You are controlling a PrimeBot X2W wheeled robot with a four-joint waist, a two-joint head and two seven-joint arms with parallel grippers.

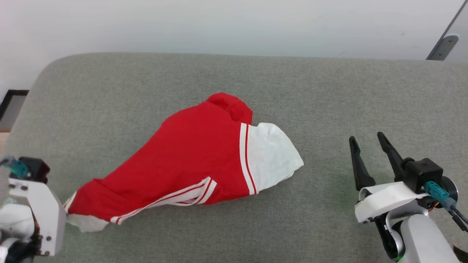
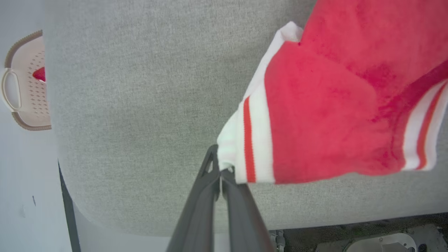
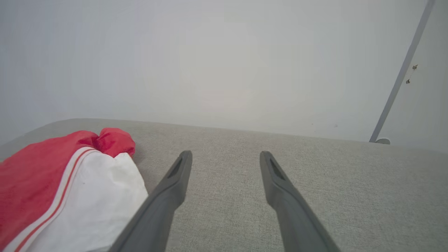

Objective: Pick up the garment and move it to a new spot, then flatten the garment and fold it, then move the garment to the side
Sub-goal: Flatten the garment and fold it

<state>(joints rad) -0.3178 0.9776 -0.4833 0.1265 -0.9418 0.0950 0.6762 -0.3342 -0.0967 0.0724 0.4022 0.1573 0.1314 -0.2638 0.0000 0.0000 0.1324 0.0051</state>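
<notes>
Pinching garment (image 2: 315,105) corner, left jaws; right jaws apart.

Left gripper (image 2: 220,168): 2 fingers pinched together on garment (image 2: 332,105) edge
Right gripper (image 1: 366,138): 2 fingers spread apart, pointing forward

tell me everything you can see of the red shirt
The shirt is soft red jersey with white sleeve ends and white-and-red striped bands. It lies bunched, unfolded, on the grey pad, running from lower left to a white end at right in the head view. The left claw is shut on its white lower-left corner; the right claw is open, apart from it.
</notes>
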